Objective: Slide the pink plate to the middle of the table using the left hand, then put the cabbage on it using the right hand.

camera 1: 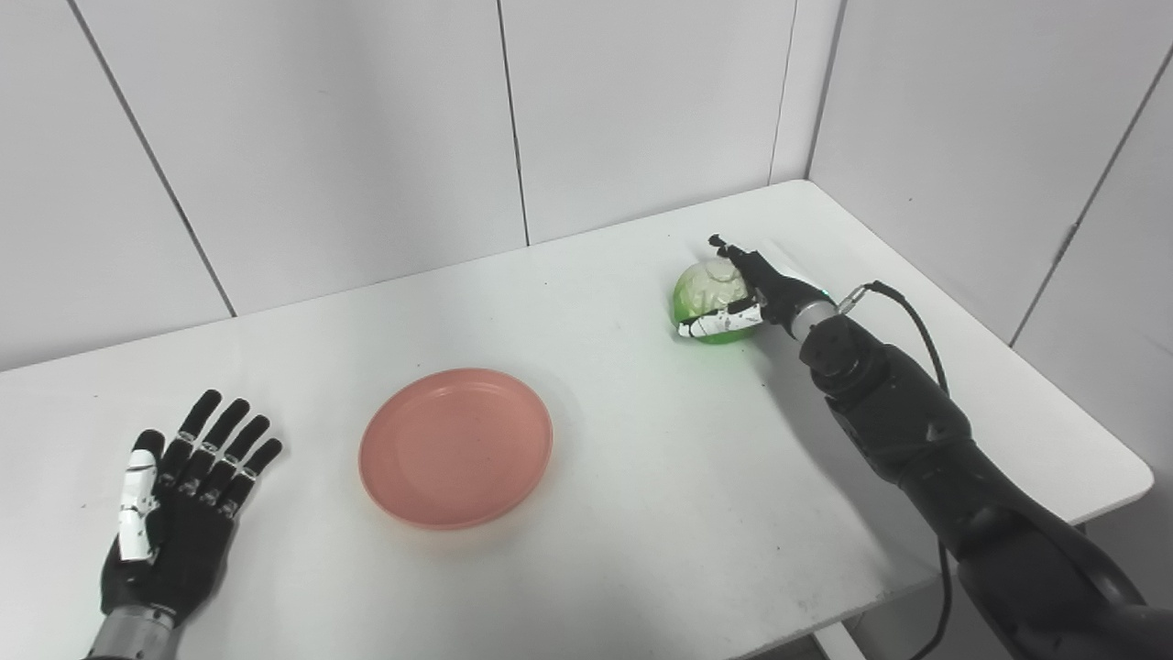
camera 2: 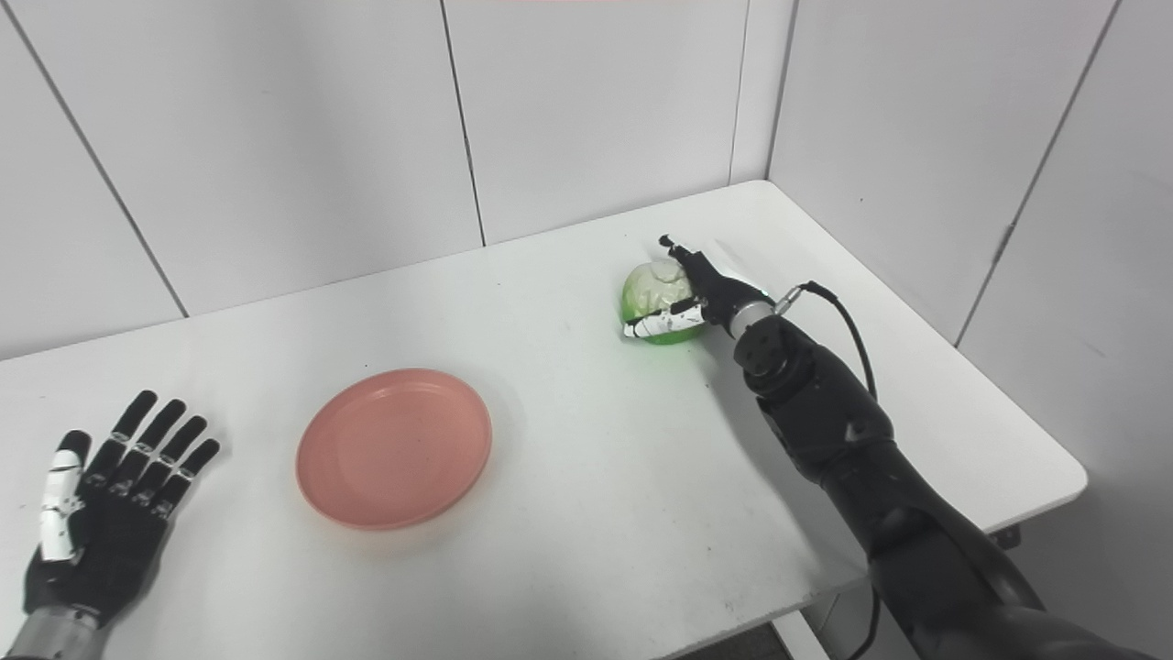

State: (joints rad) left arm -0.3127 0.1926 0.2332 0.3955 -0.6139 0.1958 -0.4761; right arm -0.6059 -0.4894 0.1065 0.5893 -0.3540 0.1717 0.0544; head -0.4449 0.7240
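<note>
The pink plate (camera 1: 455, 446) lies flat on the white table (camera 1: 641, 477), a little left of its middle. The cabbage (camera 1: 707, 295), a green ball with a pale top, sits at the far right of the table. My right hand (camera 1: 753, 293) is closing at its right side, still open, thumb along the front and fingers stretched out past the back; the cabbage still appears to rest on the table. My left hand (camera 1: 179, 500) lies flat and open on the table near the left front corner, well left of the plate and holding nothing.
White wall panels stand close behind the table and along its right side. The table's right edge and rounded front corner (camera 1: 1132, 477) lie just beyond my right forearm. A black cable (camera 1: 916, 325) loops off the right wrist.
</note>
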